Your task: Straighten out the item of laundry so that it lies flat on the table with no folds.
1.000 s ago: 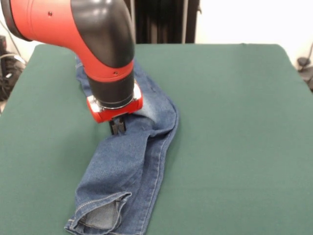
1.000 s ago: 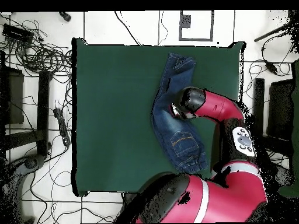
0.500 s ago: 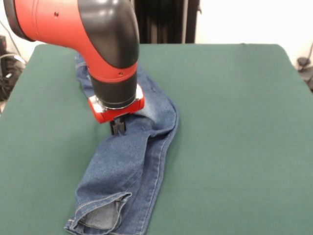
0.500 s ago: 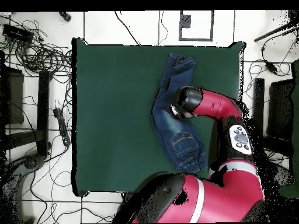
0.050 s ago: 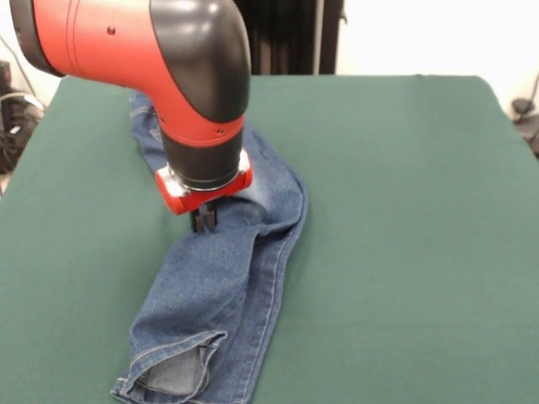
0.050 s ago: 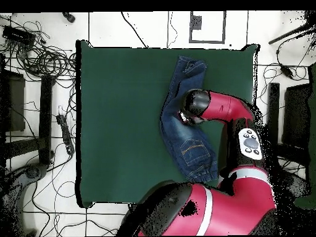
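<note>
Front view catches the gripper (image 5: 203,220) low on the jeans (image 5: 221,278), grip impossible to tell, while overhead the arm (image 6: 216,111) covers it, showing pocket stitching instead.

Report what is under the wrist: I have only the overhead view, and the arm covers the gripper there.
Observer: In the front view the gripper points straight down, its black tip at the jeans, close to one long edge about midway along them.
Operator: State whether it has a hold.
Observer: Cannot tell. The tip reaches the denim, and shows in plain view below the red wrist flange.
Operator: Describe the cuff end.
Observer: The cuff gapes, with a turned-up corner showing the paler inside of the leg, so the jeans are not flat there.
</note>
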Tool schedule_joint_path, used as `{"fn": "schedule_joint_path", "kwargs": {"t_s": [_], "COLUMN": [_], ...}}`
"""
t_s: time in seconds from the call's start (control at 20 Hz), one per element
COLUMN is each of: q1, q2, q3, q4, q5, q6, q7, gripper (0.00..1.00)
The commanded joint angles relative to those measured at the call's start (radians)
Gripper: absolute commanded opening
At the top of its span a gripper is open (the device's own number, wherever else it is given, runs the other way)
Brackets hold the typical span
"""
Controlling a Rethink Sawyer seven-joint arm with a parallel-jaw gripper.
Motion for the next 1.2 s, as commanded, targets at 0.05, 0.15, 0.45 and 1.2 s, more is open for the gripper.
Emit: {"fn": "schedule_joint_path", "kwargs": {"t_s": [0.05,0.15,0.45,1.2], "q1": [-0.01,-0.018,-0.052,-0.11], "q2": [0.183,0.182,0.184,0.098], "q3": [0.154,0.166,0.202,0.267], "q4": [-0.053,-0.063,-0.097,-0.086], "q5": [-0.138,-0.149,-0.211,-0.328], "q6": [-0.193,-0.182,-0.145,-0.039], "q7": [-0.158,-0.182,-0.267,-0.34], "gripper": [0.0,0.0,0.0,0.0]}}
